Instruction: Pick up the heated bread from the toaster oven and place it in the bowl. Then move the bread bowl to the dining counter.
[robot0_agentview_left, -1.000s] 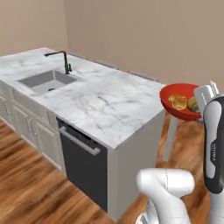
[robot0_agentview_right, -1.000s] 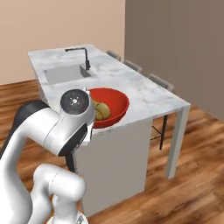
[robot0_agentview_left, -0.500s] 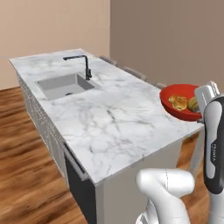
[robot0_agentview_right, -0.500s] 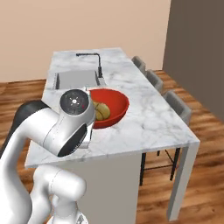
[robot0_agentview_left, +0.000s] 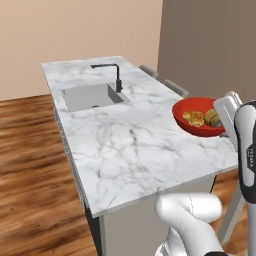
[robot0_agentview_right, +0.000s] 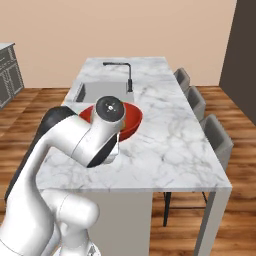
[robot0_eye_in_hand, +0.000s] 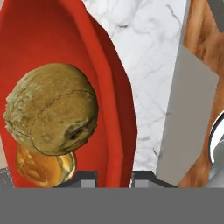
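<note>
Your two-finger gripper (robot0_eye_in_hand: 113, 175) sits at the near rim of the shallow round bright red bowl (robot0_eye_in_hand: 52, 57). In the hand view the two dark tips flank the rim wall, closed on it as far as you can judge; contact itself is cut off by the frame bottom.

Bowl held aloft over the near right end of the long white grey-veined marble dining counter (robot0_agentview_left: 125, 145), not resting on it, judging from the left base view. White arm (robot0_agentview_right: 95, 140) blocks most of the bowl in the right base view.

Inside the bowl: the small roundish olive-brown heated bread (robot0_eye_in_hand: 52, 113), lying against a paler orange-yellow food piece (robot0_eye_in_hand: 43, 168).

Progress, as a judgement: bread is in the bowl, so the first half is done. Left for you: lower the bowl onto the marble, release.

Hard to tell: how high the bowl's base sits above the top. Inset grey sink (robot0_agentview_left: 92, 96) and black faucet (robot0_agentview_left: 117, 77) lie well apart from the bowl.
</note>
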